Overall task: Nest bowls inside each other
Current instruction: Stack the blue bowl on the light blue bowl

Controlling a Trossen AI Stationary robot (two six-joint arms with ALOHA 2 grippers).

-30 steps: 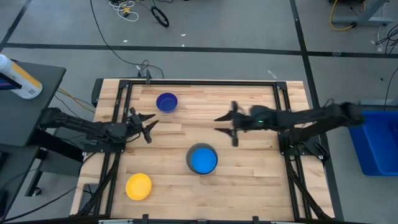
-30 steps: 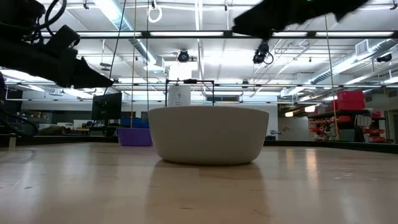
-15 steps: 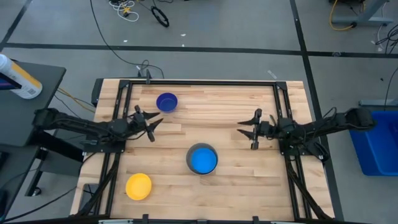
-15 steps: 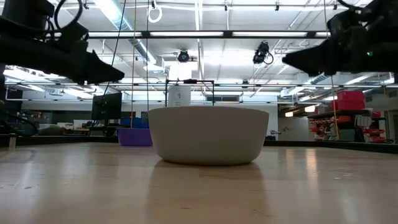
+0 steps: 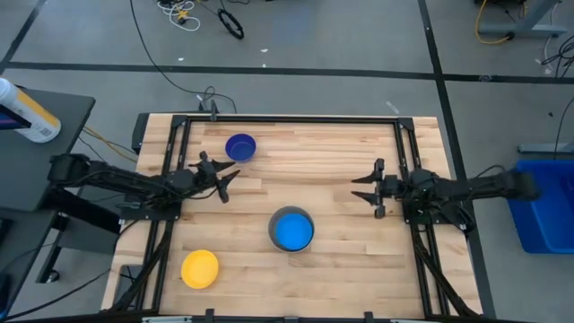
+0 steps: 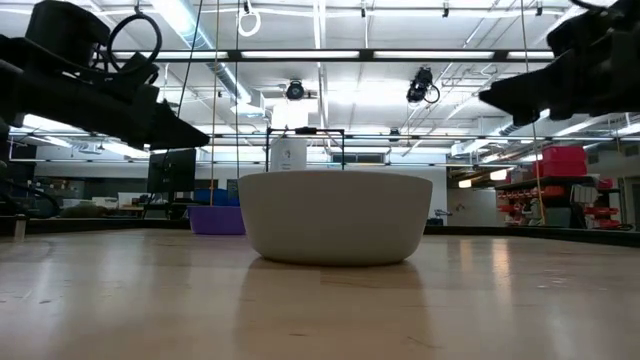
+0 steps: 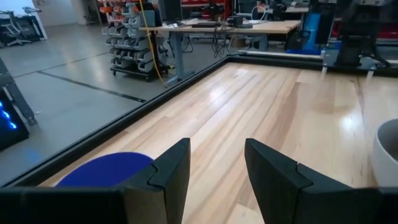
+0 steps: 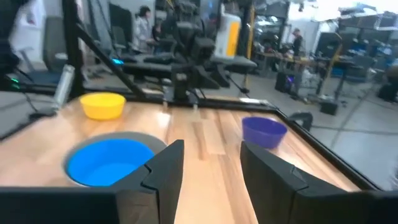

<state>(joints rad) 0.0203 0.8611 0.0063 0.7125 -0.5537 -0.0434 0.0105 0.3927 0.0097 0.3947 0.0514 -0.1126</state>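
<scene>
A grey bowl [image 5: 291,230] stands on its base at the table's middle, toward the near edge, with a light blue bowl [image 5: 291,232] nested inside it. A dark blue bowl [image 5: 240,147] sits at the far left and a yellow bowl [image 5: 200,268] at the near left. My left gripper [image 5: 229,182] hovers open above the table, just near-side of the dark blue bowl [image 7: 102,169]. My right gripper [image 5: 357,187] hovers open at the table's right, pointing level toward the left, with the grey bowl [image 8: 146,142] ahead of it. Neither gripper holds anything.
A dark frame [image 5: 287,117] runs along the table's far edge and down both sides. Bare wood lies between the two grippers. A blue bin [image 5: 547,206] stands off the table's right side. In the low view the grey bowl [image 6: 335,215] fills the middle.
My right gripper has drawn back toward the table's right edge and come down, away from the middle. My left gripper has crept a little toward the table's middle. The bowls have stayed where they were.
</scene>
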